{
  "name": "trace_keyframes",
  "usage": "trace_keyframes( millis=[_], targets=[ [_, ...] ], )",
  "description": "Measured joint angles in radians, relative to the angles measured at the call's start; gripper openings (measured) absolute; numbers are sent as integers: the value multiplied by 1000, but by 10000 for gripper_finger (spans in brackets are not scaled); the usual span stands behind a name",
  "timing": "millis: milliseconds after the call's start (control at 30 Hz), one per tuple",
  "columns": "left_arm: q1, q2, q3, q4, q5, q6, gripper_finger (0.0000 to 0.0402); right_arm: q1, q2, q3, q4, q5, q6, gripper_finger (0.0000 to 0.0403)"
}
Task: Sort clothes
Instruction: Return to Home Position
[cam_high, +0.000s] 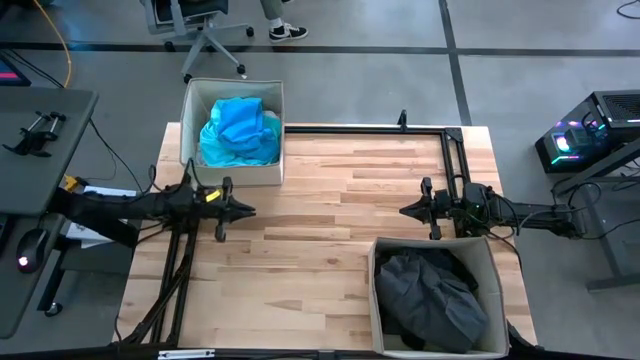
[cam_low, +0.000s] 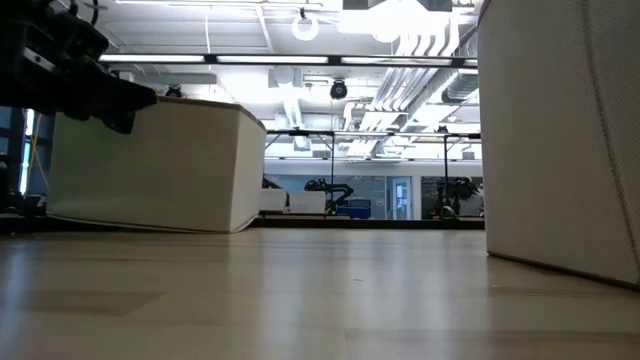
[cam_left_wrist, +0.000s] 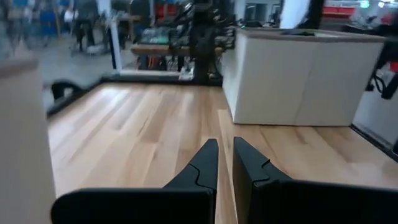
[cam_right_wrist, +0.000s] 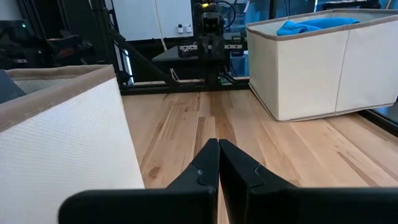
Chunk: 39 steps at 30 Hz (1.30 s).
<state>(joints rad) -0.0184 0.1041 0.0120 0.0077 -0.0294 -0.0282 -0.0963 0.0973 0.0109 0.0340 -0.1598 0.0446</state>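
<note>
Turquoise and pale blue clothes (cam_high: 240, 130) lie piled in the beige bin (cam_high: 196, 150) at the table's far left; their top also shows in the right wrist view (cam_right_wrist: 317, 25). Dark grey clothes (cam_high: 435, 295) fill the beige bin (cam_high: 378, 300) at the near right. My left gripper (cam_high: 252, 211) hovers shut and empty just near-side of the far-left bin, pointing toward the table's right. My right gripper (cam_high: 402, 211) hovers shut and empty beside the near-right bin's far edge, pointing toward the table's left. No garment lies on the bare table.
The bare wooden tabletop (cam_high: 320, 250) lies between the two grippers. A black metal frame (cam_high: 380, 128) runs along the table's far edge and down its right side. Office chair legs (cam_high: 210, 50) and a person's shoe (cam_high: 287, 32) show on the floor beyond.
</note>
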Motion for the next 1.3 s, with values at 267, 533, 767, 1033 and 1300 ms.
trace_keyframes(
  millis=[267,533,767,1033,1300],
  targets=[
    [-66,-90,0,0,-2,455,0,0,1,0,0,0,0,0],
    [-88,-99,2,40,-7,474,0,0,8,0,0,1,0,0],
    [-88,-98,2,40,-9,424,0,0,10,0,0,2,0,0],
    [-88,-98,1,34,-9,424,0,0,10,0,0,2,0,0],
    [-88,-98,1,34,-9,424,0,0,10,0,0,2,0,0]
  ],
)
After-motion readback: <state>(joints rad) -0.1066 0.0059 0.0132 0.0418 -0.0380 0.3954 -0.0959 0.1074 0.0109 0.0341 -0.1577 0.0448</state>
